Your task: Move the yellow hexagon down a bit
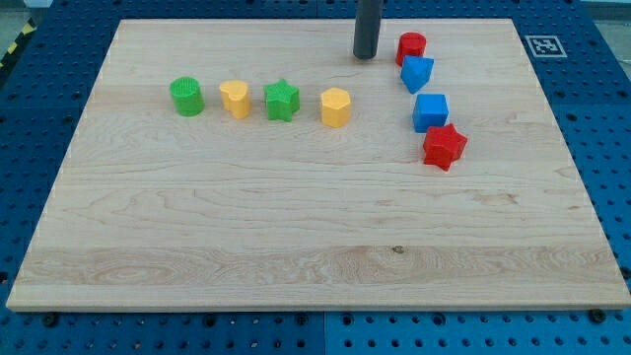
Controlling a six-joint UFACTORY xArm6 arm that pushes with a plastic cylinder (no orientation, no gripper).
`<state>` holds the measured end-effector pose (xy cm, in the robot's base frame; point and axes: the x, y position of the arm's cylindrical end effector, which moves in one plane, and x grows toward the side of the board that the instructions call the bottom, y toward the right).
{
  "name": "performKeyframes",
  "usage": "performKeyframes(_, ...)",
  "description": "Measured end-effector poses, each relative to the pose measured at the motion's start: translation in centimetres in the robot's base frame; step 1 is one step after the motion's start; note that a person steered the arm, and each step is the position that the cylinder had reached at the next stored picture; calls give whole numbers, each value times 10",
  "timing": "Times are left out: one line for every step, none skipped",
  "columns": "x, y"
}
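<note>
Approach step, nothing touched yet: my tip (366,56) is parked well above-right of the yellow hexagon (335,107). It needs positioning directly above, then pushing downward. No jaws fitted.

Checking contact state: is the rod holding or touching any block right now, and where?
Nothing is held. My tip stands clear at the view's top, left of the red block and up-right of the yellow hexagon, touching neither.
</note>
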<state>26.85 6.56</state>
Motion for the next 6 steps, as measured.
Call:
performKeyframes(0,0)
performKeyframes(1,0)
performKeyframes(1,0)
performKeyframes(1,0)
performKeyframes(10,-11)
performKeyframes(34,-24)
